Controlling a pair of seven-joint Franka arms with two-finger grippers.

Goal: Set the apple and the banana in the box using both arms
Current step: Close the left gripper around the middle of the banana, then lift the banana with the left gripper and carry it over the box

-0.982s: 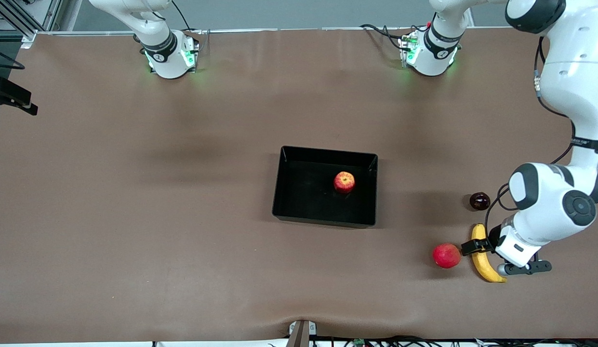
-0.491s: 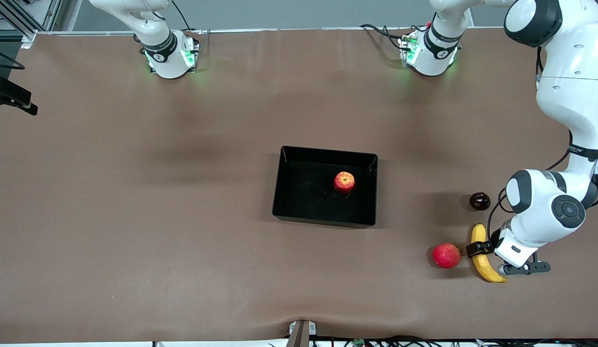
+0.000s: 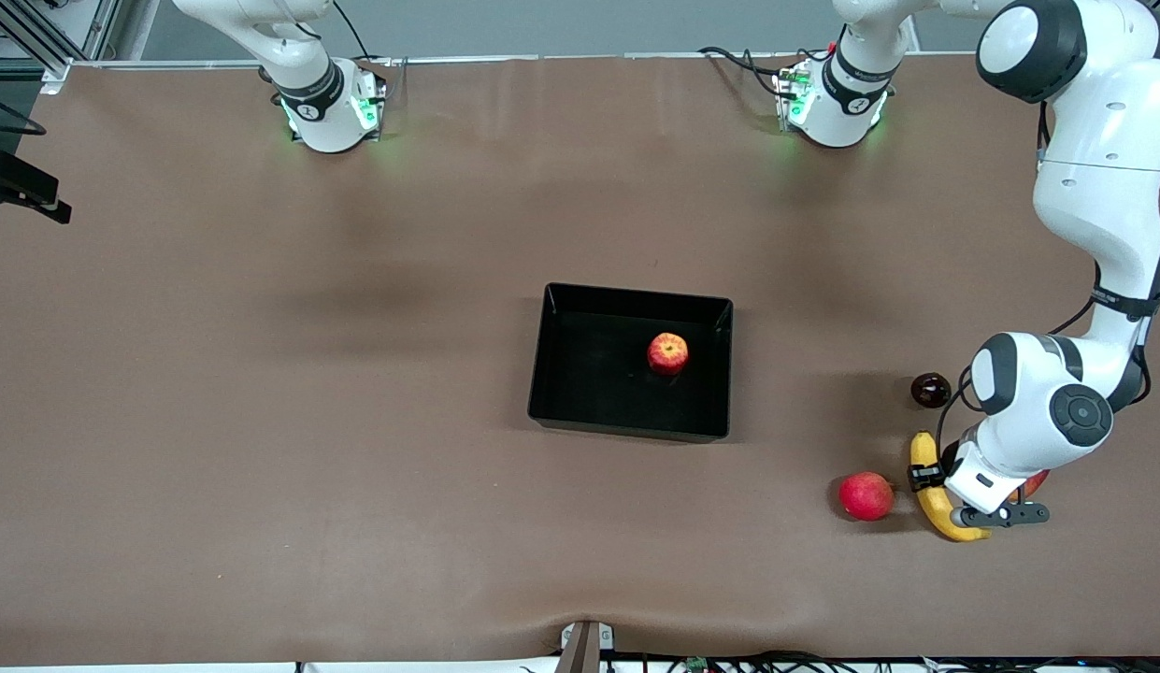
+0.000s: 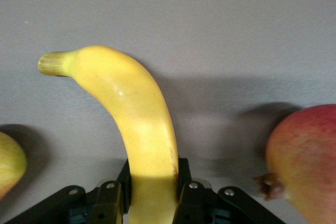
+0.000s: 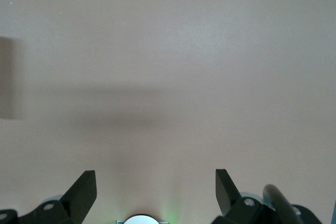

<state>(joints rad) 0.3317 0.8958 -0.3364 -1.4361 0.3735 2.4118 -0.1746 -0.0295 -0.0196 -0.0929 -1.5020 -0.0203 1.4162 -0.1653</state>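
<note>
A: Where does the left pincer (image 4: 152,198) stand?

B: Closed around the banana (image 4: 134,129) near mid-length, low at the left arm's end of the surface (image 3: 355,467). Lift straight up; a red-pink fruit (image 3: 866,495) lies just beside it.

A: And beyond that?

B: The apple (image 3: 667,353) lies in the box (image 3: 542,374). The right pincer (image 5: 155,192) waits, spread wide.
</note>
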